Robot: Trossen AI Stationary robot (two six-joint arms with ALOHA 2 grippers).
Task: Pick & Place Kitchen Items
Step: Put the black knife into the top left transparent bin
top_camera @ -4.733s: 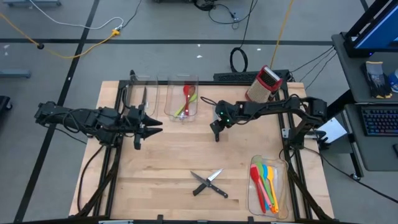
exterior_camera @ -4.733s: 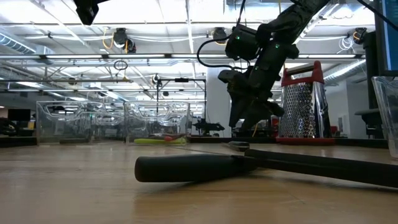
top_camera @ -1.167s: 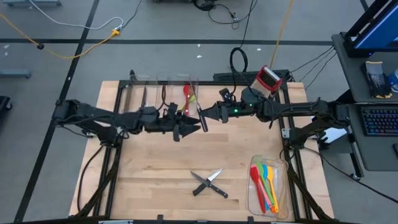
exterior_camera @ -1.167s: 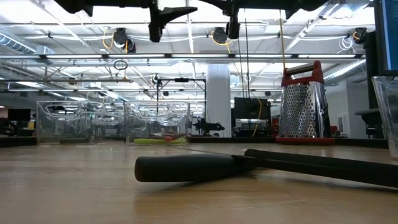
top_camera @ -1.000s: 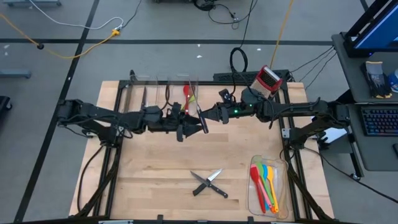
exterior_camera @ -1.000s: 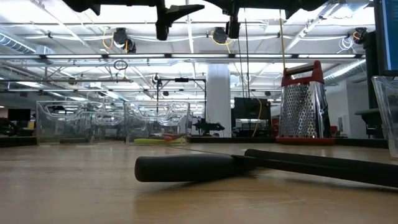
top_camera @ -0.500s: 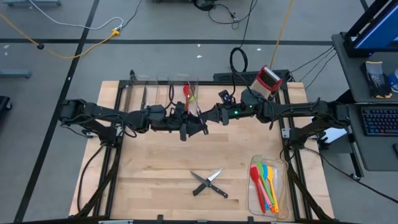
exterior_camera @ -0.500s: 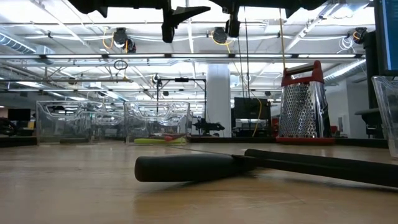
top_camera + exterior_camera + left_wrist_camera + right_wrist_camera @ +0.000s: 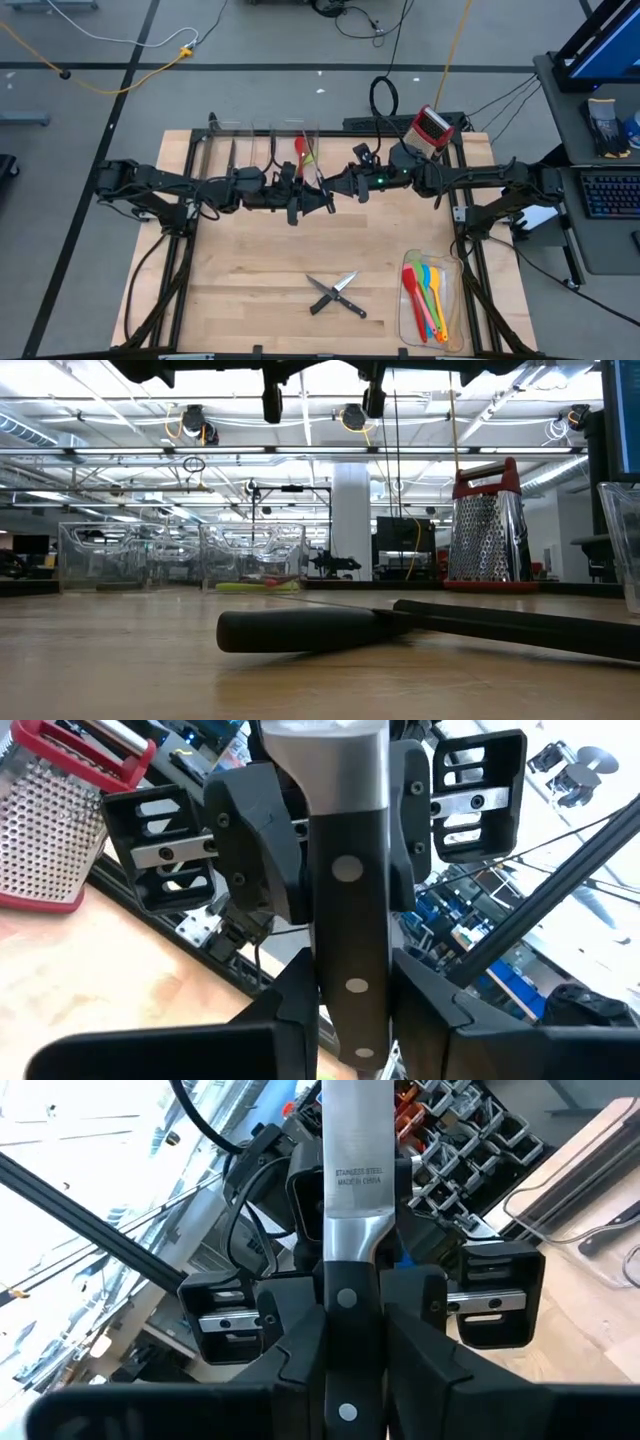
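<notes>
A black-handled steel knife (image 9: pixel 322 188) is held high above the table's middle, between my two grippers, which meet nose to nose. My left gripper (image 9: pixel 355 1020) comes from the table's left and my right gripper (image 9: pixel 345 1370) from the right. Both are shut on the knife's handle. In the high view the knife lies crosswise to both arms. Two more black-handled knives (image 9: pixel 336 294) lie crossed on the table nearer the front. One of their handles (image 9: pixel 300 630) fills the low view. My left gripper pinches the riveted black handle (image 9: pixel 352 982) between its two fingers, level, from the table's left, with the fingers across the handle. The knife is clear of the table. My right gripper pinches the same handle (image 9: pixel 345 1302) between its two fingers, below the steel bolster. It comes level from the table's right, across the handle. The blade (image 9: pixel 355 1150) sticks out past the fingers.
A clear bin (image 9: pixel 428 298) with several coloured spatulas stands at the front right. Clear bins stand at the far edge, one with red and green utensils (image 9: pixel 300 155), one with a knife (image 9: pixel 232 155). A red box grater (image 9: pixel 428 132) stands at the back right.
My left gripper has gone toward the table's right edge, up to the knife that my right gripper holds, and has shut on its handle. The right gripper and the knife have risen high above the table.
</notes>
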